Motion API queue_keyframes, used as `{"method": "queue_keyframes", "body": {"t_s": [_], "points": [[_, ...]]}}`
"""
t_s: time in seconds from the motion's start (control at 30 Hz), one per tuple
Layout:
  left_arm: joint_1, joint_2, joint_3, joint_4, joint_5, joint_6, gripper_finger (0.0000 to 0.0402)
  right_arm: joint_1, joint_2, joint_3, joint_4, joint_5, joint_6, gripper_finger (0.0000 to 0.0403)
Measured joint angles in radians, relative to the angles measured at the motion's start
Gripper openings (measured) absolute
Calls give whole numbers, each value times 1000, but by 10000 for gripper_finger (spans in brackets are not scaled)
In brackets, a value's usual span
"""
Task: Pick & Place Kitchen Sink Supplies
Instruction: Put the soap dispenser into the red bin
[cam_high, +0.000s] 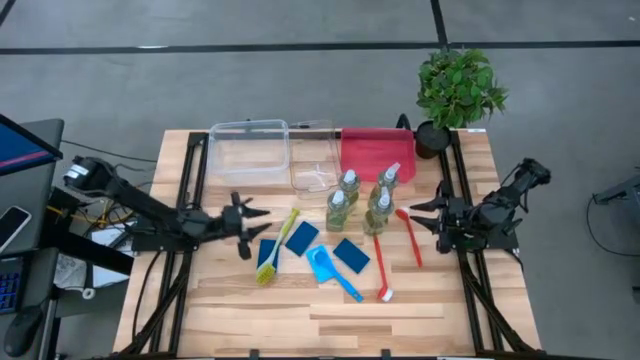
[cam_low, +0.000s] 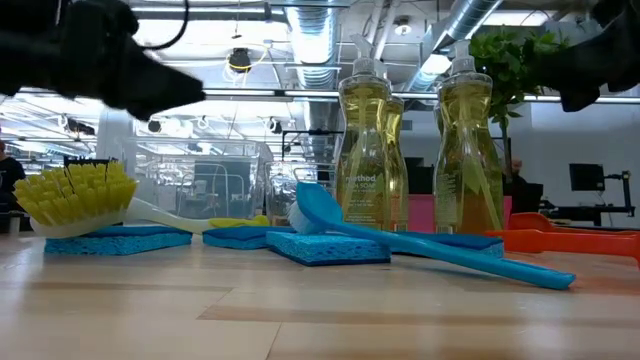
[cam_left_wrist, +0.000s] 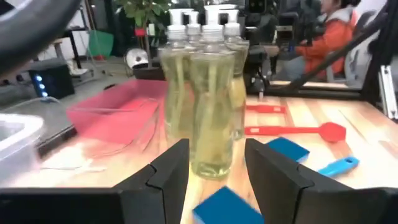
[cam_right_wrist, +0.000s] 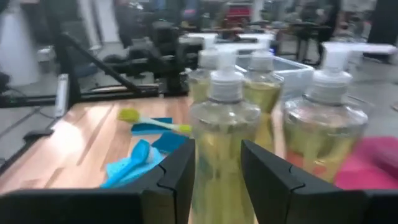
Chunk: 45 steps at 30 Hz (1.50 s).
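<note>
Four pump bottles (cam_high: 362, 198) stand close together in the middle of the table (cam_high: 250, 320), just in front of the red tray (cam_high: 376, 152) and the small clear bin (cam_high: 313, 165). A larger clear bin (cam_high: 248, 152) sits beside it toward the left, and a potted plant (cam_high: 455, 92) stands at the far right corner.

The left gripper (cam_high: 249, 226) hangs over the table left of the bottles, its fingers (cam_left_wrist: 166, 171) parted and holding nothing; in the left wrist view the nearest bottle shows between them but farther off. The right gripper (cam_high: 420, 217) waits at the right side of the table, its fingers (cam_right_wrist: 180, 168) likewise apart and empty, pointing at the bottles.

The green brush (cam_high: 278, 247), with its yellow bristles, lies in front of the left gripper, its head resting on a blue sponge (cam_high: 267, 253). A second sponge (cam_high: 302, 236) lies just beside its handle, and a third sponge (cam_high: 351, 255) lies in front of the bottles. The blue brush (cam_high: 330, 270) lies slantwise between these sponges. A red brush and a red scoop lie to the right of the bottles, one beside the other, near the right gripper
</note>
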Motion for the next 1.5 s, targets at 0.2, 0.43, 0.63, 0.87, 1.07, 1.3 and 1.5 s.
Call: {"method": "queue_keyframes", "body": {"t_s": [0.2,0.43,0.63,0.87,1.07,1.3,1.5], "points": [[-112,215,229,-40,-165,102,158,-7,65,24,68,44,87,129],[-207,272,422,-346,-373,-12,158,3,180,84,-13,16,163,148],[-243,259,455,-407,-385,-138,158,2,352,220,-263,-45,324,153],[-221,259,455,-565,-338,-375,158,0,556,325,-564,-89,626,149],[-181,259,454,-668,-251,-536,158,0,670,328,-634,-93,818,154],[-145,260,454,-701,-186,-588,158,0,753,328,-645,-122,929,153],[-146,260,454,-696,-186,-588,158,1,805,329,-611,-123,921,145]]}}
